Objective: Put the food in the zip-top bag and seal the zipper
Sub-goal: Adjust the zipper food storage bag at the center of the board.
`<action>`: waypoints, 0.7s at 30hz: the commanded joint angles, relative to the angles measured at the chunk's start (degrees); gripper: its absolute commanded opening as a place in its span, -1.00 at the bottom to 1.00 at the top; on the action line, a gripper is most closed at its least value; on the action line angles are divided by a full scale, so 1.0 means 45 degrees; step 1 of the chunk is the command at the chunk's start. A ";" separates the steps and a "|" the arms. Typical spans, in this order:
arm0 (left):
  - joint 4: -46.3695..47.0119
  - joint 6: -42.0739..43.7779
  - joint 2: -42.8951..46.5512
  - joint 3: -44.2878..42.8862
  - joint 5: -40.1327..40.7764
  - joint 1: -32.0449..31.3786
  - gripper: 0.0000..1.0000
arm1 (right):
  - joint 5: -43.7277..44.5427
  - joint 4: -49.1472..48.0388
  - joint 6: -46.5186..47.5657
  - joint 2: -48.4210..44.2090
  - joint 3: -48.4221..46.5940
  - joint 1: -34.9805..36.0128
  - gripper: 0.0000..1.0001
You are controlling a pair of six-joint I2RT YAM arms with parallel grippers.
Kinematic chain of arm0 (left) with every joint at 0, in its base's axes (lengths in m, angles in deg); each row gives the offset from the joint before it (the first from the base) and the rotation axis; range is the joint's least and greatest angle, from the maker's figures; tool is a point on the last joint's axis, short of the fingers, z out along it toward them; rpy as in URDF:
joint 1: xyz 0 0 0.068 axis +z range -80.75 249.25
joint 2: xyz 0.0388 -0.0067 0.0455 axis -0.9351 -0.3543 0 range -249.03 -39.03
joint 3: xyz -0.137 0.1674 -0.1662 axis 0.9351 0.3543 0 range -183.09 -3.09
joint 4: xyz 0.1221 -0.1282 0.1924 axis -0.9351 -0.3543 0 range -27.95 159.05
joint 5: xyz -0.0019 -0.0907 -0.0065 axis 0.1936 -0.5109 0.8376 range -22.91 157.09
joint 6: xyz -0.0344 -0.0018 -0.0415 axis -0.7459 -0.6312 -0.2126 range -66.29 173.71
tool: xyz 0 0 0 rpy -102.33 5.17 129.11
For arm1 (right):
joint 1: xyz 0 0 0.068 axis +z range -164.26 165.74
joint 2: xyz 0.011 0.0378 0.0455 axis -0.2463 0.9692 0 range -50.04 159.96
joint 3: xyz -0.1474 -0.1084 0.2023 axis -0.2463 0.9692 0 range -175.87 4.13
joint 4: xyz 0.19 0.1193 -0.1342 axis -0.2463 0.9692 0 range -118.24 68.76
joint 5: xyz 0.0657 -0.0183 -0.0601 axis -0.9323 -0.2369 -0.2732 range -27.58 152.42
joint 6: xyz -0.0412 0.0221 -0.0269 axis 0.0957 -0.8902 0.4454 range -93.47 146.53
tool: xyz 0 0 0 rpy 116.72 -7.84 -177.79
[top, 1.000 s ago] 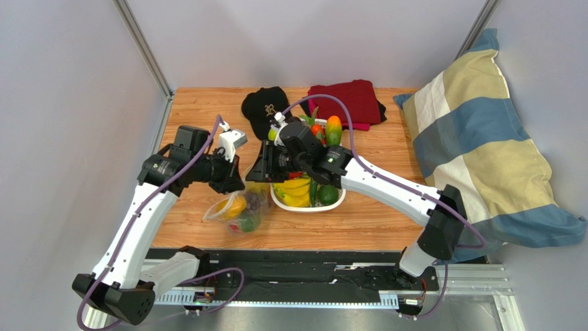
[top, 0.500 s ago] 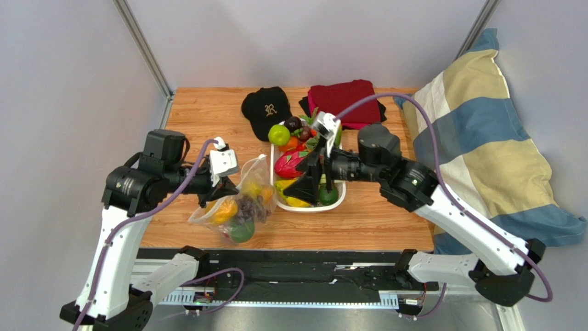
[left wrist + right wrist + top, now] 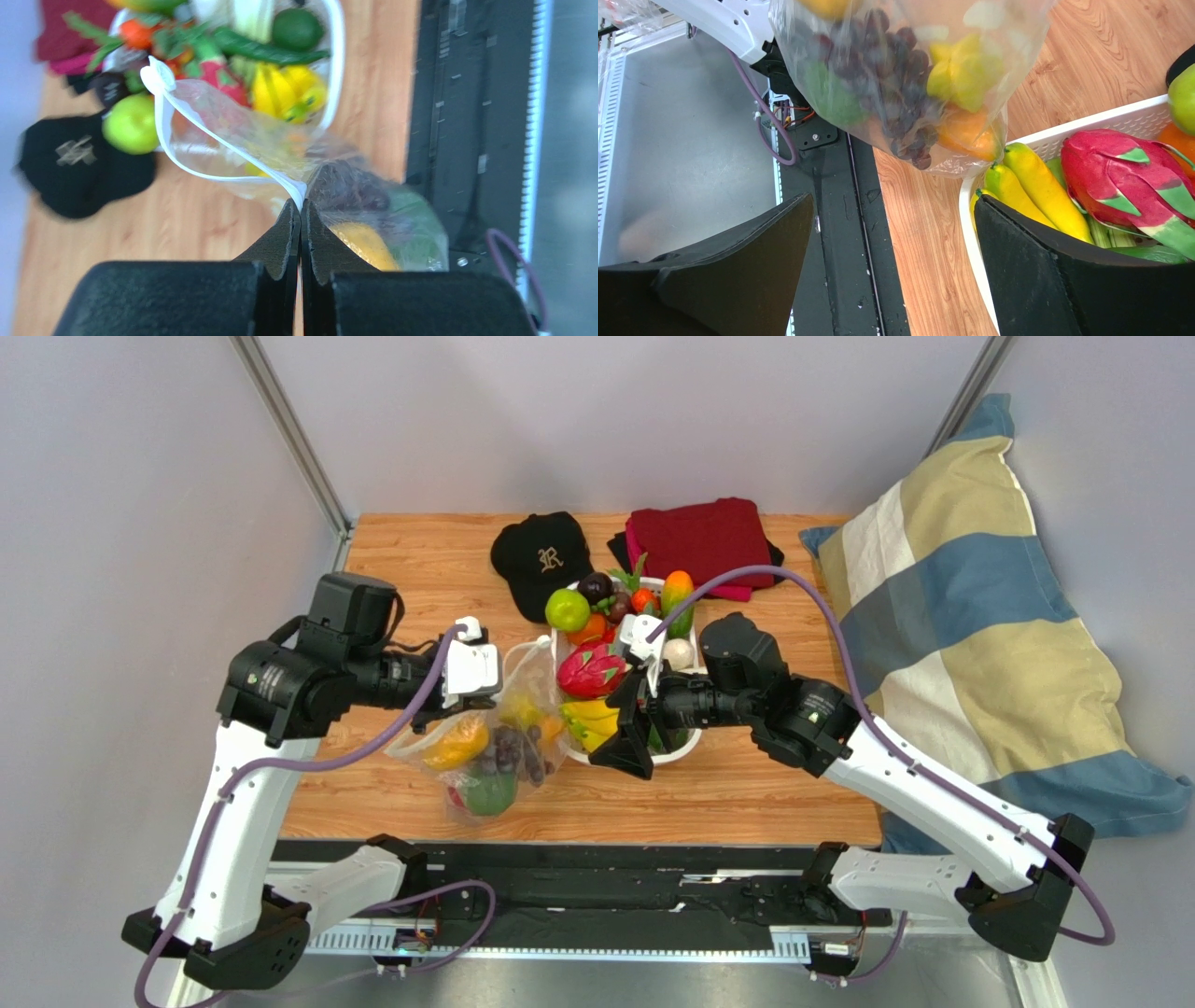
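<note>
The zip-top bag (image 3: 488, 753) hangs lifted just left of the white tray (image 3: 697, 742). It holds food: dark grapes (image 3: 892, 63), a green piece, and orange and yellow pieces. My left gripper (image 3: 494, 697) is shut on the bag's zipper edge; in the left wrist view its jaws (image 3: 300, 204) pinch partway along the white zipper strip (image 3: 210, 136), whose mouth gapes open. My right gripper (image 3: 634, 735) is open and empty at the tray's front left corner, right of the bag. In the right wrist view the right gripper (image 3: 892, 210) is below the hanging bag (image 3: 906, 84).
The tray holds more food: a pink dragon fruit (image 3: 589, 672), bananas (image 3: 1036, 185), a green apple (image 3: 567, 608) and others. A black cap (image 3: 540, 553) and folded red cloth (image 3: 709, 543) lie behind it. A striped pillow (image 3: 982, 644) is at the right. The black rail (image 3: 840, 231) runs along the table's front edge.
My left gripper has carried the bag a little right and higher, toward the tray. My right gripper has moved right, to the tray's front corner beside the bag.
</note>
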 commanded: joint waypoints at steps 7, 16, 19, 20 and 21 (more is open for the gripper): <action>-0.0273 0.1446 0.3078 -0.1099 0.2135 -0.0088 -1.00 | 0.0272 -0.0401 0.0057 -0.0303 -0.0267 0.0045 0.82; 0.0021 -0.1639 0.3179 -0.1219 -0.2417 -0.0088 -1.00 | 0.0702 0.0322 -0.0059 -0.1046 -0.0129 0.0045 0.82; 0.0273 -0.2011 0.3022 -0.0223 -0.2480 -0.0087 -1.00 | 0.0567 0.0731 -0.0079 -0.1183 -0.0109 0.0064 0.81; 0.0701 -0.2439 0.3041 0.0109 -0.2363 -0.0068 -1.00 | 0.0508 0.0829 -0.0118 -0.1202 -0.0013 0.0045 0.80; 0.1324 -0.2849 0.3042 0.0615 -0.2362 -0.0068 -1.00 | 0.0449 0.0966 -0.0176 -0.1261 0.0066 0.0045 0.79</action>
